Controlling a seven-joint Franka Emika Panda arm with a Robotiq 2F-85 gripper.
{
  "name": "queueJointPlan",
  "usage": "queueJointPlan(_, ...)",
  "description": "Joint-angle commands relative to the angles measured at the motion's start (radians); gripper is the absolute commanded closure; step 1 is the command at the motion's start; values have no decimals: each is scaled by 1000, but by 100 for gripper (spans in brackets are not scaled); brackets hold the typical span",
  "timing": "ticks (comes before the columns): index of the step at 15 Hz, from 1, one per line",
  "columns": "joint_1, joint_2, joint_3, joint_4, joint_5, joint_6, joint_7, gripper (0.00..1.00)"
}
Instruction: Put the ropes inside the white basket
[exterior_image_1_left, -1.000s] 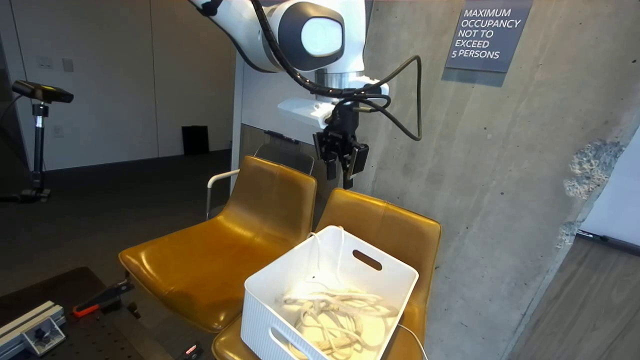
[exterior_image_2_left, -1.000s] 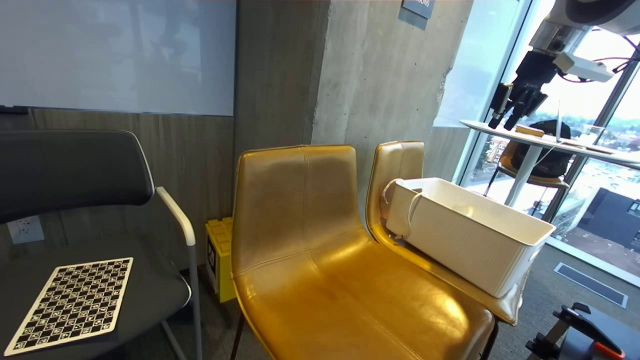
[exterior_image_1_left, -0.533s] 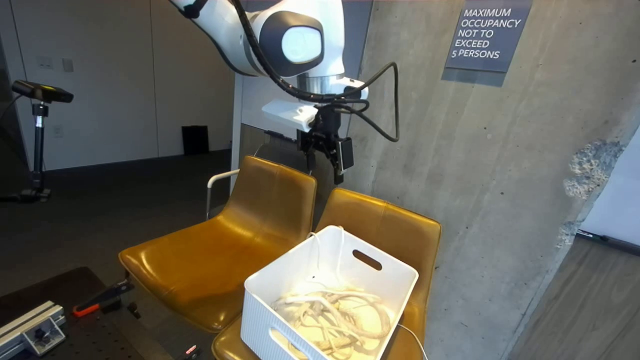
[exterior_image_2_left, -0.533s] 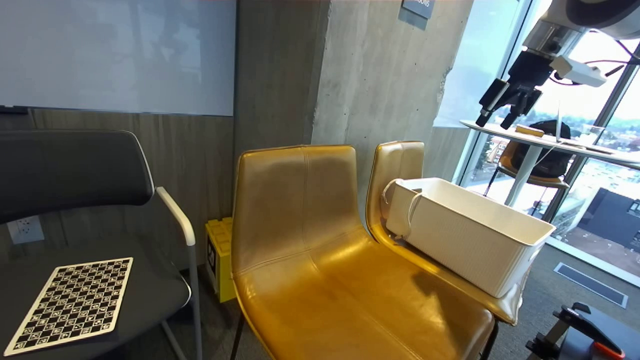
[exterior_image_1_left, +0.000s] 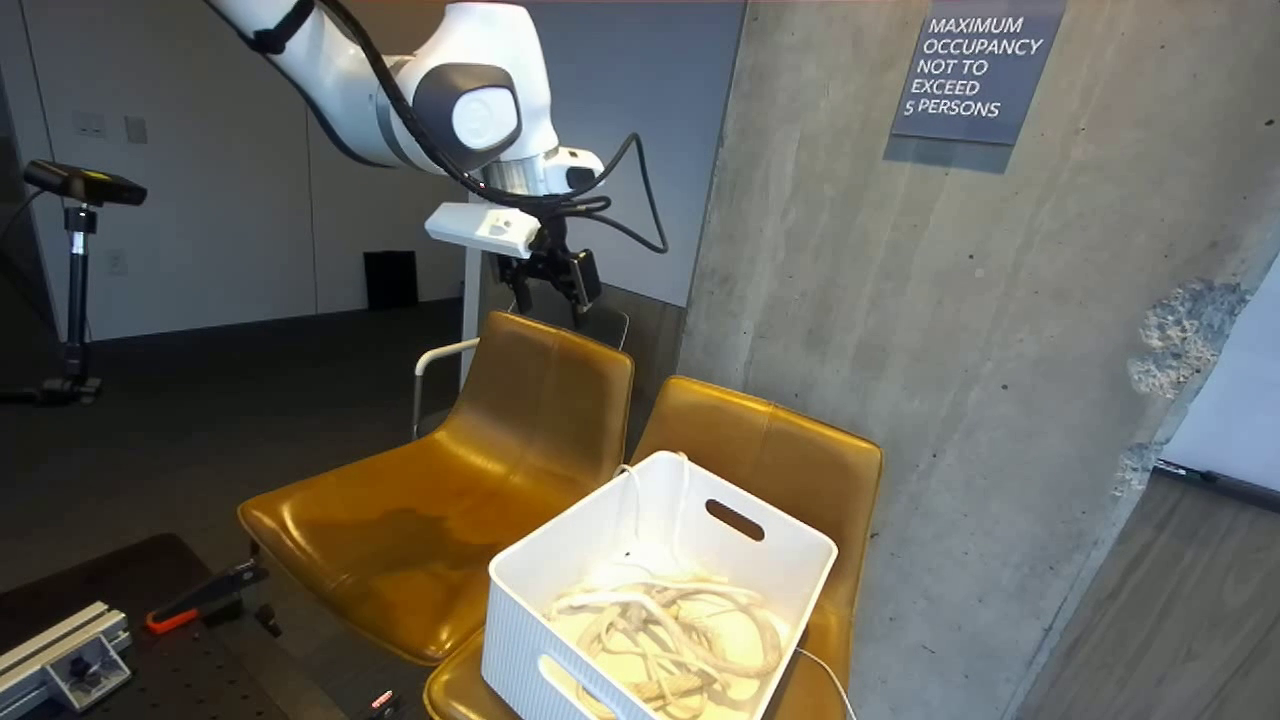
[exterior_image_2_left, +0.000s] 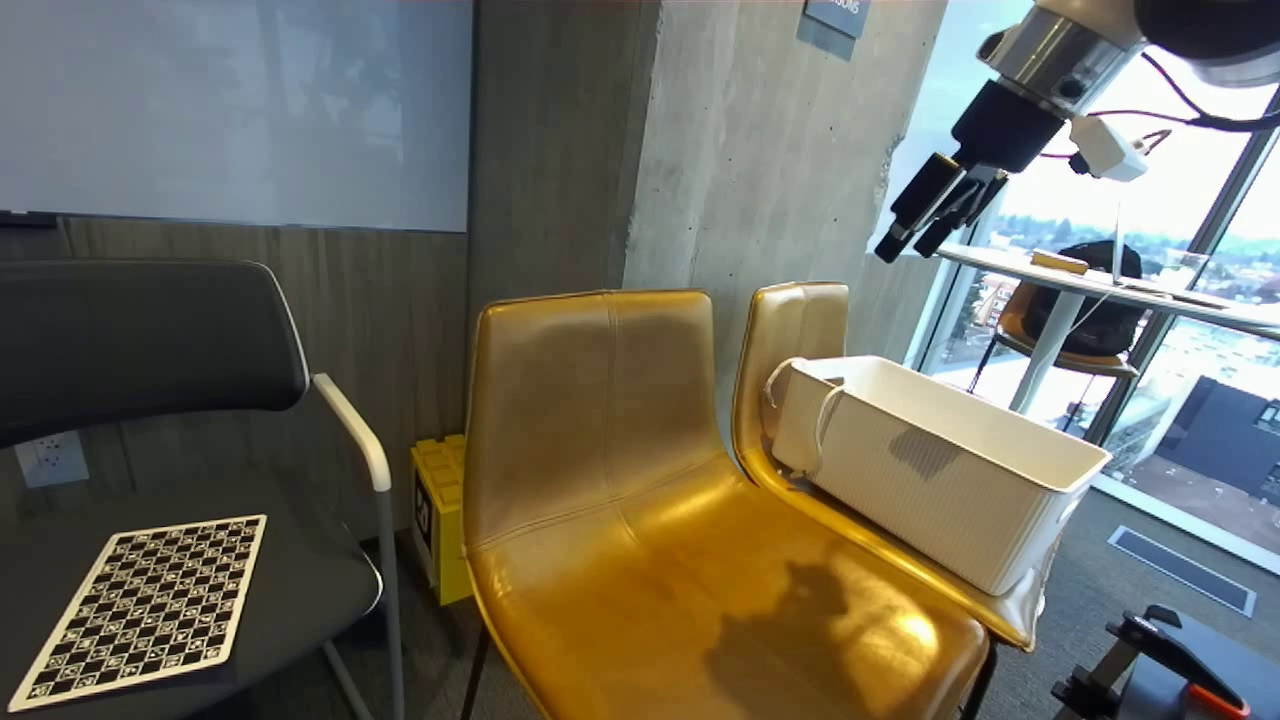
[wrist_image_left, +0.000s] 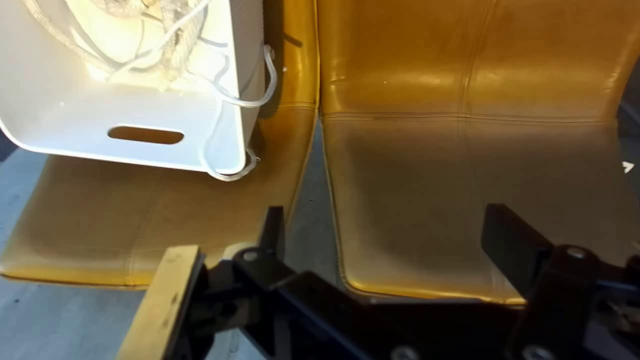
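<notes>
While the pincer (wrist_image_left: 384, 214) gapes wide, empty, the ropes (exterior_image_1_left: 660, 640) lie mostly inside the white basket (exterior_image_1_left: 528, 640) — lower, well apart.

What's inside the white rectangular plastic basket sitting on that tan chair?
A tangle of thin cream-white ropes lies inside the white basket, partly draped over its rim. Anything beneath the tangle is covered, so I can't tell.

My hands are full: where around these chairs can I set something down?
Likely best: the brown seat, bordered by its backrest and the white basket on the neighbouring chair. Narrower: a strip of black seat between checkered board and armrest. Crowded: inside the basket, where ropes tangle and loop over its rim. The open gripper hangs above seat height.
</notes>
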Motion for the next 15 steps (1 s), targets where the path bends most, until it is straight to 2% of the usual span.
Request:
queueJointPlan(1, 67, 65, 31, 77, -168, -5, 28, 0)
queueJointPlan(4, 138, 142, 33, 162, -386, -35, 102, 0)
queueJointPlan(8, 207, 280, 1, 283, -605, -92, 101, 0)
queueJointPlan(11, 210, 357, -23, 324, -715, -158, 69, 0)
queueJointPlan(15, 195, 427, -41, 341, -809, -269, -5, 0)
